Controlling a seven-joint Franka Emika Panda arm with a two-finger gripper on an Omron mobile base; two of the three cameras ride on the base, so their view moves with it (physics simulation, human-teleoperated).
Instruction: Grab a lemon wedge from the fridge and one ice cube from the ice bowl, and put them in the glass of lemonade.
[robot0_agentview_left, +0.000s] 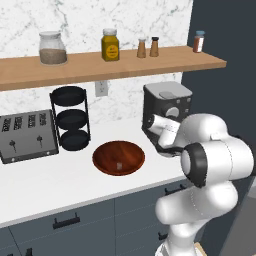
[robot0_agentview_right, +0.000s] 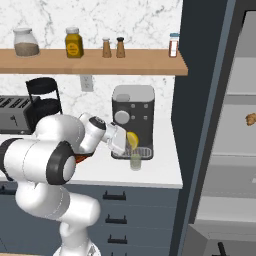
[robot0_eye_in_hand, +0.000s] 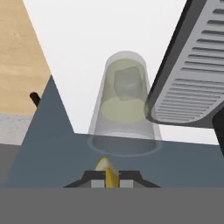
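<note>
Claw (robot0_agentview_right: 131, 141) clamped on lemon wedge (robot0_agentview_right: 132, 139), hovering just above glass (robot0_agentview_right: 135, 161). In hand view, wedge (robot0_eye_in_hand: 107, 171) pinched between fingertips, glass (robot0_eye_in_hand: 124, 105) straight ahead w/ open rim facing claw. Pale cube-like shape (robot0_eye_in_hand: 127, 83) in the lemonade, maybe ice, can't tell for sure. Coffee machine (robot0_agentview_right: 133, 115) just behind claw, its drip grille touching or nearly touching glass on far side. Step in hand, prob: wedge drop into glass. Next move calls for centring over rim, slight lowering, then opening jaws; little room toward machine, so no drift that way. Ice bowl (robot0_agentview_left: 119, 157) well off to claw's left on bench (robot0_agentview_left: 45, 182), one small ice cube (robot0_agentview_left: 119, 164) inside. Fridge (robot0_agentview_right: 235, 125) open, well to claw's right.
</note>
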